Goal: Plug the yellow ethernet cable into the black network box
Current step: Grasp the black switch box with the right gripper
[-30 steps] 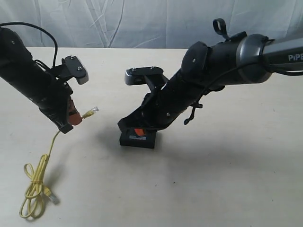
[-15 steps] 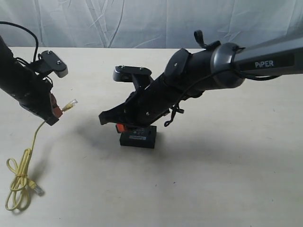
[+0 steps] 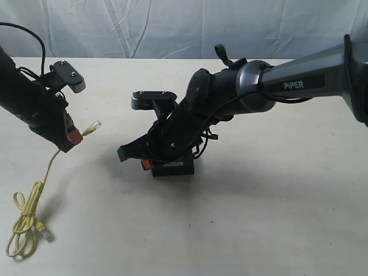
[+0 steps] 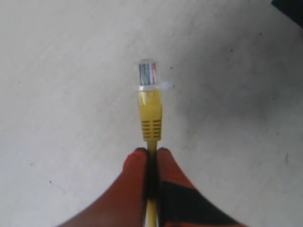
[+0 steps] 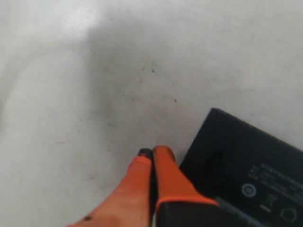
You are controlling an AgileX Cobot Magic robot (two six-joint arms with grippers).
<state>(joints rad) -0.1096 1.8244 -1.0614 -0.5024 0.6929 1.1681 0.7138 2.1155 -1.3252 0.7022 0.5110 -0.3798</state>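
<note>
My left gripper is shut on the yellow ethernet cable just behind its plug. The clear plug sticks out past the red fingertips, above the table and pointing toward the box. The cord hangs down to a looped bundle on the table, where the second plug lies. The black network box lies flat under the right arm, partly hidden by it. My right gripper is shut with nothing in it, low beside the box's left end.
Light tabletop all round, a white cloth backdrop behind it. The right arm reaches across the middle above the box. The left wrist camera mount sits above the left gripper.
The left arm pulled left with the cable, dragging the bundle along, then eased back right. The right gripper slid left off the box and dropped beside its left end.
</note>
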